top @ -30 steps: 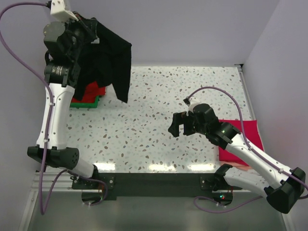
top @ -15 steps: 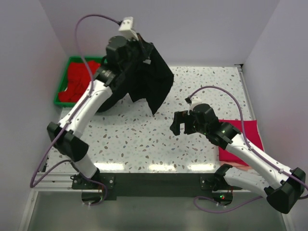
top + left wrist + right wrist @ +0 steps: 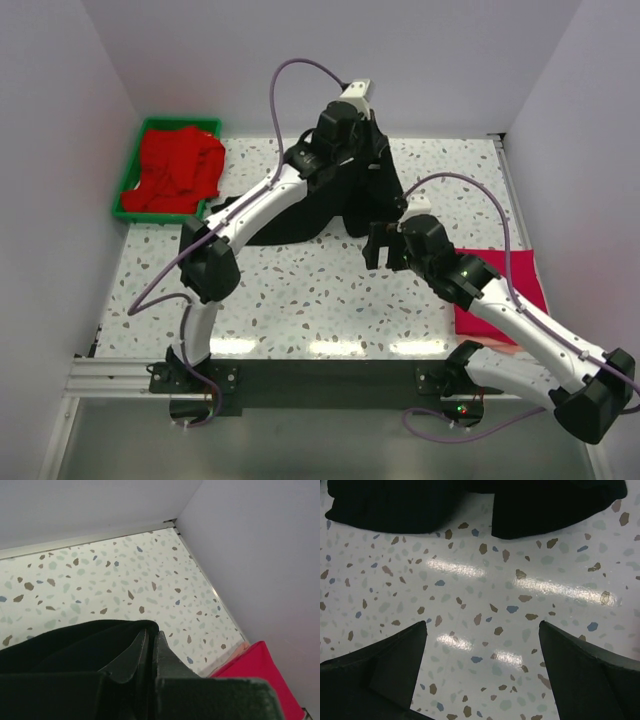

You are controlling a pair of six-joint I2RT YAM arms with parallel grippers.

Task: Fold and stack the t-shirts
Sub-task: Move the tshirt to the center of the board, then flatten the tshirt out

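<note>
black t-shirt [image 3: 305, 215] is clamped in the left jaws, which are closed tight on a bunched fold of it. in the left wrist view the two fingers [image 3: 131, 661] press together with dark cloth wrapped around them. the shirt hangs from that grip high over the back middle of the counter [image 3: 300, 300]. its lower part is spread on the counter, trailing toward the left under the left arm [image 3: 250, 205]. that arm reaches from its base at the near left, diagonally up and across to the back centre.

right jaws are wide open and hold nothing. in the right wrist view the two fingers [image 3: 385, 672] sit far apart with bare speckled counter between them. the black shirt's near edge lies just beyond the tips as two dark lobes with a gap between. from the top view the right jaws are well above mid counter, just beside the right lower edge of the black shirt; cannot tell if they touch it. the right arm [image 3: 520, 325] runs back to its base at the near right.

magenta t-shirt [image 3: 520, 275] lies flat and folded at the right edge of the counter, partly under the right arm. one corner of it also shows in the left wrist view.

red t-shirts [image 3: 178, 165] are crumpled in a heap inside the green tray [image 3: 128, 212] at the far left corner, well apart from both jaws.
</note>
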